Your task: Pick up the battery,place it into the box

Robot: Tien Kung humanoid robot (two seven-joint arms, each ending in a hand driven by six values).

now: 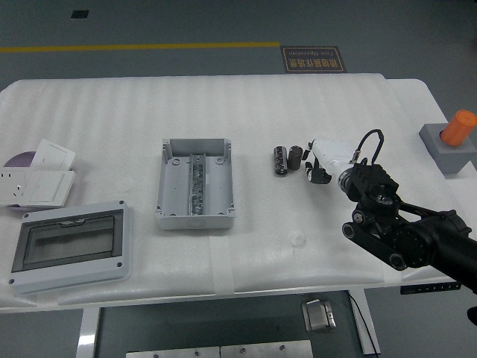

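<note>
Batteries (288, 159), two dark cylinders lying side by side, rest on the white tabletop (313, 97) to the right of the open grey box (195, 183). From the lower right corner the black arm reaches in, and its right robot hand (322, 158), white with dark fingers, sits just beside the batteries; whether the fingers touch or clasp one cannot be told. A lid with a clear window (71, 245) lies at the near left, white wall sockets (39, 176) behind it, an orange-topped grey block (452, 143) at far right.

right robot hand (319, 160) low over the table, black arm (406, 227) from the lower right
</note>
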